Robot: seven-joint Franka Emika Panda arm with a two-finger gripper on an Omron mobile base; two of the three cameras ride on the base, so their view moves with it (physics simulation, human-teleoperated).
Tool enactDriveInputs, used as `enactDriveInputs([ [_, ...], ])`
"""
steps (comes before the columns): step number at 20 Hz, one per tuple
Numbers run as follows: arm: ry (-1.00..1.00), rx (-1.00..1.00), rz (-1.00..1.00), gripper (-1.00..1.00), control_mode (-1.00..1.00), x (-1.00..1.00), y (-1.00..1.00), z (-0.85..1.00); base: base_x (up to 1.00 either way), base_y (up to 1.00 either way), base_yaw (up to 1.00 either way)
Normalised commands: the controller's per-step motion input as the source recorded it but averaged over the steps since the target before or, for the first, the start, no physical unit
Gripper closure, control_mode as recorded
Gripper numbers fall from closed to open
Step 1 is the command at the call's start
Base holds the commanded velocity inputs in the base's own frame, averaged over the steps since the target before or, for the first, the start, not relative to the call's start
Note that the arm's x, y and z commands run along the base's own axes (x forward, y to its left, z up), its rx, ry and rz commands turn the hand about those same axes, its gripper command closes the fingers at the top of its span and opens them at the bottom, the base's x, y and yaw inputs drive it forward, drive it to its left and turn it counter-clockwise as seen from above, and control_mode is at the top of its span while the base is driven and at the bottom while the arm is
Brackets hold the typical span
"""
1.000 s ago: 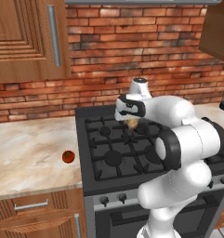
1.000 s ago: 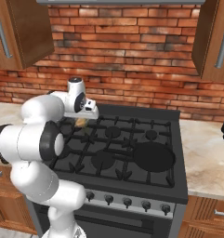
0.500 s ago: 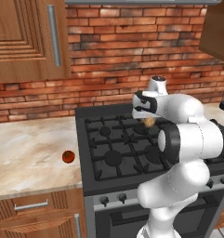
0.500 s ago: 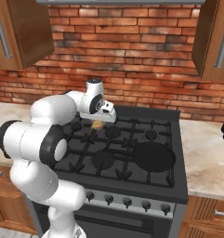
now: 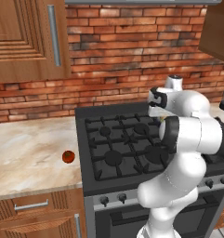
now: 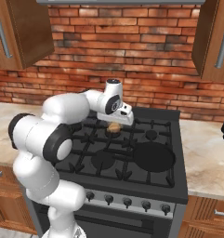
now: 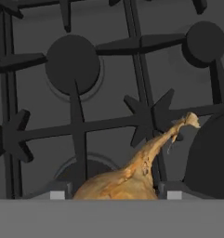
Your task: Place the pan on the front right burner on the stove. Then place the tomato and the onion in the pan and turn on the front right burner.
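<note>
Your gripper (image 6: 114,124) is clamped on the onion (image 6: 114,127), held above the stove (image 6: 132,179) centre grates. Pan (image 6: 154,156) sits on the stove's front right burner. Tomato (image 5: 68,156) lies on the counter (image 5: 25,158), left of the stove.

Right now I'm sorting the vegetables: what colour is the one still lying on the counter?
Red: the tomato, clearest in the left base view.

Both base views look forward and down from behind the arm, one from its left and one from its right, and share the stove (image 5: 127,139) (image 6: 132,148) and the brick wall (image 5: 132,56) (image 6: 127,60). The hand view sits close above the grates (image 7: 108,121), looking straight down on them.
</note>
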Motion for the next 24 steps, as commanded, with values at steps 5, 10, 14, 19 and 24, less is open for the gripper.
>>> enactDriveInputs([
  [5, 0.02, 0.0, -0.05, 1.0, -1.0, 0.0, -0.69, 0.0, 0.0, 0.0, 0.0],
  [10, 0.01, 0.0, -0.05, 1.0, -1.0, -0.02, -0.64, 0.0, 0.0, 0.0, 0.0],
  [14, 0.0, 0.0, -0.04, 1.0, -1.0, -0.13, -0.52, 0.0, 0.0, 0.0, 0.0],
  [19, 0.0, 0.0, -0.02, 1.0, -1.0, -0.17, -0.38, -0.11, 0.0, 0.0, 0.0],
  [24, 0.01, 0.0, -0.02, 1.0, -1.0, -0.15, -0.38, -0.19, 0.0, 0.0, 0.0],
])
